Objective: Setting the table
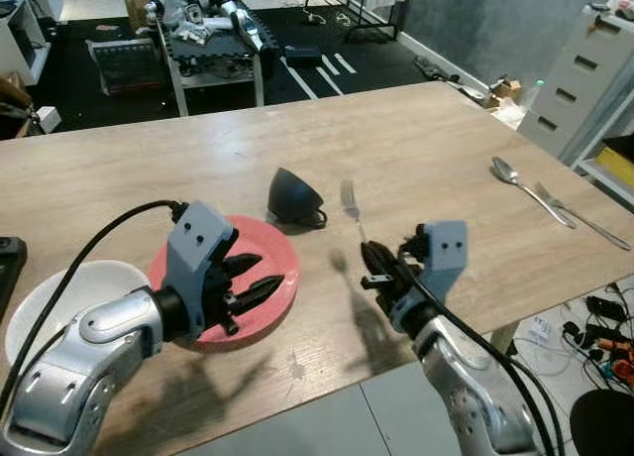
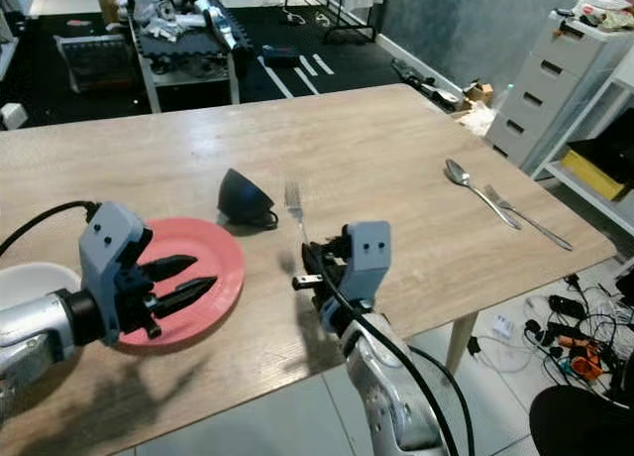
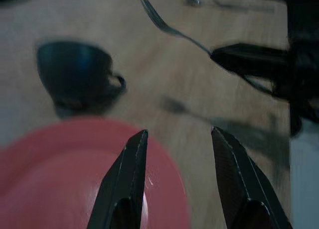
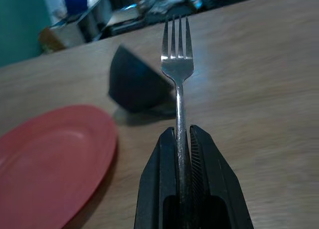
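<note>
Right claw (image 4: 182,139) is clamped tight on a fork (image 4: 178,69), handle pinched between the black fingers, tines pointing away and lifted clear above the desk (image 1: 426,149). Left claw (image 1: 253,289) hovers over the red plate (image 1: 272,248), its fingers (image 3: 128,179) spread apart and holding nothing. Just beside that plate, on the robot's left near the desk's edge, sits a white bowl (image 1: 59,287). Beyond the plate, a dark cup (image 1: 294,196) lies tipped over on the wood, its handle toward the fork. Over on the far right of the desk, a spoon (image 1: 530,188) and a second fork (image 1: 584,218) lie side by side, well apart from the plate. Past the desk, a cluttered workbench (image 1: 208,30) stands on the dark floor.
</note>
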You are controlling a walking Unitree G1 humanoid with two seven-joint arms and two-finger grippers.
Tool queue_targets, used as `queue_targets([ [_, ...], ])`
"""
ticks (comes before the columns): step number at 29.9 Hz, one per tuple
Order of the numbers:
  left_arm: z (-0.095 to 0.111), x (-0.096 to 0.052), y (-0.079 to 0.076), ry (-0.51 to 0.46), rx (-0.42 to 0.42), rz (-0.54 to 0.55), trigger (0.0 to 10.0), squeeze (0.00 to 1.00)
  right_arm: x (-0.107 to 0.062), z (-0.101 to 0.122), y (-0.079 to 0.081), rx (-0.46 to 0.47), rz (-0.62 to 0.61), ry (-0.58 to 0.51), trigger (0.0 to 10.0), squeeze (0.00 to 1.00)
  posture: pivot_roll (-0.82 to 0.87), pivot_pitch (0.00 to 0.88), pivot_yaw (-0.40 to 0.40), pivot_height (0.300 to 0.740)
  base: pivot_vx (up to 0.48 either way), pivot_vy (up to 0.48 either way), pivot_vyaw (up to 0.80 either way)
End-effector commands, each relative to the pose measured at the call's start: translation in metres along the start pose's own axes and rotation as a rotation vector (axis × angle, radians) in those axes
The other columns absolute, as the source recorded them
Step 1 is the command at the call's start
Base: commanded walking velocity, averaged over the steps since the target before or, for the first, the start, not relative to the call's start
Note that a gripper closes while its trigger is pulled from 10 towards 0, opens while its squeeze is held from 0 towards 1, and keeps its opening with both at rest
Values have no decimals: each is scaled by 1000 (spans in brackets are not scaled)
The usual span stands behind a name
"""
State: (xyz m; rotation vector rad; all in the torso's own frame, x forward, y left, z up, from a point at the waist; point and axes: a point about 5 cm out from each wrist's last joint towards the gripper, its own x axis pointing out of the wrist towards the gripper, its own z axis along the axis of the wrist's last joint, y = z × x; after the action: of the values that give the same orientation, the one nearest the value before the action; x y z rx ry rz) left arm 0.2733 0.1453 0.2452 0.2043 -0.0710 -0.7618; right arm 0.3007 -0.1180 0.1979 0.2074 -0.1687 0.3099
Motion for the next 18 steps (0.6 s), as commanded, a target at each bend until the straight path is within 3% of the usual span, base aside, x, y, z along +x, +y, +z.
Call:
queue_targets([
  [1,3,3,-1,-27,35,37,10000,0,-6,3,-7,-15,-62,-34,10000,0,96,158,47,740,0,0,0],
  [4,1,11,-2,-44,43,84,10000,0,-10,7,-11,-25,-110,-77,10000,0,89,154,53,740,0,0,0],
  [7,0,18,-8,-47,49,64,10000,0,-10,13,-13,-25,-133,-111,10000,0,82,151,57,740,0,0,0],
  [18,0,23,-6,-63,36,71,9647,0,-9,12,-15,-28,-145,-113,10000,0,85,147,60,740,0,0,0],
])
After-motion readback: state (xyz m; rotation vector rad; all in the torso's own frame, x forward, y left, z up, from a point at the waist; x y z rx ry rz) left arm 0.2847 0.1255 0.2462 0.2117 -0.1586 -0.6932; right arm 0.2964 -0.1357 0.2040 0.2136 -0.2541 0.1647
